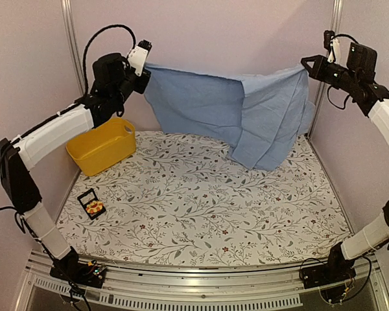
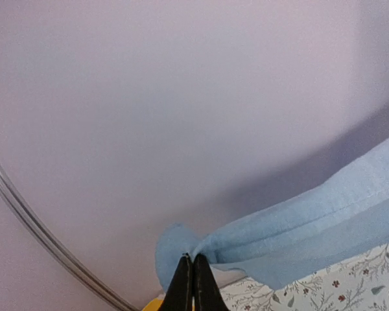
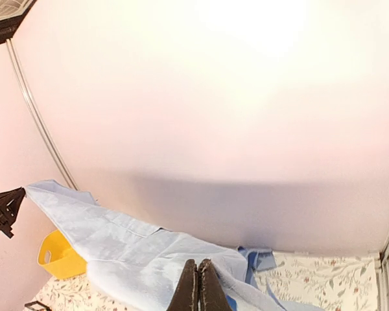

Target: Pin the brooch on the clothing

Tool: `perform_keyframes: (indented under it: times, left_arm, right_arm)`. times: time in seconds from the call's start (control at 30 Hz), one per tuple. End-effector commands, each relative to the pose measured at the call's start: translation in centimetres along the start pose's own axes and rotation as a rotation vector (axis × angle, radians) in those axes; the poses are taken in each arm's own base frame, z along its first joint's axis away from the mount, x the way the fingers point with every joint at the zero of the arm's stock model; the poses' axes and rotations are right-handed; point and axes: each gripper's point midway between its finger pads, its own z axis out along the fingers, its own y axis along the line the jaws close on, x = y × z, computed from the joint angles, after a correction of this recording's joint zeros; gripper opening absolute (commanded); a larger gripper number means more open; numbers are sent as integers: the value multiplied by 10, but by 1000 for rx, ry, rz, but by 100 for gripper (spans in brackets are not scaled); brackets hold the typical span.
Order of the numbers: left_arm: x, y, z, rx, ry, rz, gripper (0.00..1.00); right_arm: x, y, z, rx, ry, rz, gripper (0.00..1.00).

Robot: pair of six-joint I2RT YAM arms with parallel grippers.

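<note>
Top view, left gripper (image 1: 144, 70): raised at the far left, jaws pressed together, pinching one upper corner of the shirt (image 1: 233, 107).
Top view, right gripper (image 1: 305, 63): raised at the far right, jaws closed on the shirt's other upper edge.
Top view, shirt: stretched between the two grippers above the back of the desk (image 1: 246, 214), its lower folds hanging down to the floral surface.
Top view, brooch (image 1: 95, 208): lying in the small black box (image 1: 85, 195) near the desk's left edge, well apart from the shirt.
Top view, yellow basin (image 1: 104, 148): on the desk, below the left gripper.
Left wrist view, left gripper (image 2: 193, 260): fingers shut, with bunched blue cloth of the shirt (image 2: 311, 223) caught at their tips.
Right wrist view, right gripper (image 3: 198, 264): fingers pressed together, and the shirt (image 3: 129, 243) spreads away from them towards the left gripper (image 3: 3, 210).
Right wrist view, yellow basin (image 3: 57, 256): under the shirt's far corner.
</note>
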Motion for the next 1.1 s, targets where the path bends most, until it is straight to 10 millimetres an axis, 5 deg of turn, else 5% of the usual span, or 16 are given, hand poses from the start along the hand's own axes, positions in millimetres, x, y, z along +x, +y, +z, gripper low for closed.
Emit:
perform_keyframes:
  times: [0.0, 0.2, 0.3, 0.4, 0.57, 0.73, 0.9, 1.07]
  left_arm:
    - [72, -52, -40, 99, 187, 16, 0]
    - [193, -94, -136, 181, 564, -127, 0]
    - [236, -118, -183, 228, 707, -256, 0]
    - [270, -141, -224, 270, 846, -339, 0]
    - [291, -160, -260, 300, 963, -350, 0]
    - [294, -157, -281, 283, 1035, -313, 0]
    - [288, -161, -302, 299, 1083, -385, 0]
    - [304, -165, -335, 291, 1159, -370, 0]
  right_arm:
    - [119, -28, -29, 104, 241, 109, 0]
    - [247, -14, -122, 165, 494, 415, 0]
    - [321, -4, -156, 216, 703, 560, 0]
    - [363, 1, -181, 269, 867, 628, 0]
    - [379, 3, -204, 316, 1021, 624, 0]
    - [406, 9, -236, 341, 1245, 610, 0]
    - [412, 9, -253, 359, 1362, 569, 0]
    - [414, 6, -260, 383, 1410, 535, 0]
